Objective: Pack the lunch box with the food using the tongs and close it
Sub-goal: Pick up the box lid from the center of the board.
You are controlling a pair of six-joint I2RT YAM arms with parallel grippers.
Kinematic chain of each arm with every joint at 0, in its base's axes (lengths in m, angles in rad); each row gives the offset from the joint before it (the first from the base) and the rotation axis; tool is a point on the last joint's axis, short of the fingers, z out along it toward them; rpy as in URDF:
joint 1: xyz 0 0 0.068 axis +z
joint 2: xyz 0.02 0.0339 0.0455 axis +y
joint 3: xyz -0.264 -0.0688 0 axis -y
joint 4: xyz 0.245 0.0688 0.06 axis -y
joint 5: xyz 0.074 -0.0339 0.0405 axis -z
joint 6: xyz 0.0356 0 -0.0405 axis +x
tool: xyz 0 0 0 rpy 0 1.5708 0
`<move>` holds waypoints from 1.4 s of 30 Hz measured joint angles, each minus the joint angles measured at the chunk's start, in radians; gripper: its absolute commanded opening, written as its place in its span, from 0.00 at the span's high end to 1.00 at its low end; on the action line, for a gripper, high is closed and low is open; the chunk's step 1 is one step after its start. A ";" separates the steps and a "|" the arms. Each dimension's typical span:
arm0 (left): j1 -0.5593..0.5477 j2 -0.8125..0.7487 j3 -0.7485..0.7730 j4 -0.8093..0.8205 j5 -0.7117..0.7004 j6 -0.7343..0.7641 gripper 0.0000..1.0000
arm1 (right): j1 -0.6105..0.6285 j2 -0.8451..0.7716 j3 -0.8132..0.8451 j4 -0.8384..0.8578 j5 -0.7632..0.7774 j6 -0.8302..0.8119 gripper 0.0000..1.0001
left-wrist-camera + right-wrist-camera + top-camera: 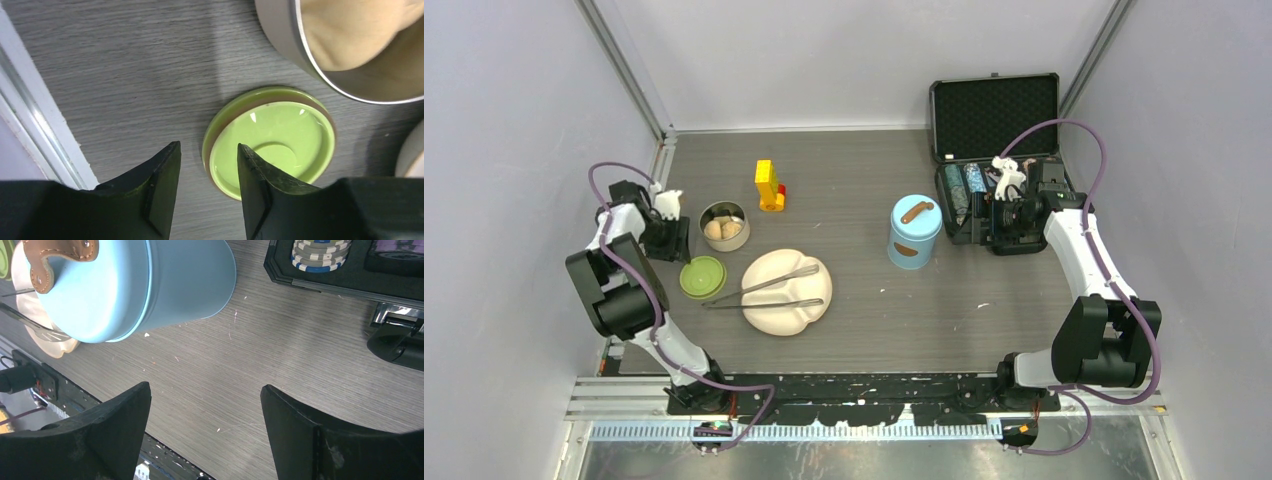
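Note:
A light-blue canister with its lid and brown handle on stands right of centre; it shows again in the right wrist view. The lunch box, a steel bowl (744,234), holds beige food (721,229). The bowl's green lid (702,277) lies upturned on the table. My left gripper (207,145) hangs over the lid (280,140) with its fingers apart, the lid's left rim between them and a gap showing on the left. The tongs (769,285) lie across the cream plate (809,315). My right gripper (205,390) is open over bare table.
A black foam-lined case (999,115) stands open at the back right, with poker chips (320,252) in it. A yellow toy (769,186) stands behind the bowl (285,40). A white rail (35,130) runs along the table's left edge.

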 measured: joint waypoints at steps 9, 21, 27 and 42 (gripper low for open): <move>0.005 0.075 -0.036 0.047 -0.011 0.034 0.69 | 0.000 0.000 0.000 0.000 0.000 -0.002 0.15; 0.029 0.069 -0.031 0.055 0.000 0.051 1.00 | 0.000 0.000 0.000 -0.009 -0.016 -0.006 0.15; 0.063 0.052 0.015 0.003 0.000 0.056 1.00 | 0.000 -0.008 0.007 -0.020 -0.024 -0.011 0.15; -0.004 -0.160 0.253 -0.231 0.128 0.000 1.00 | 0.040 -0.042 0.128 -0.044 -0.063 -0.095 0.15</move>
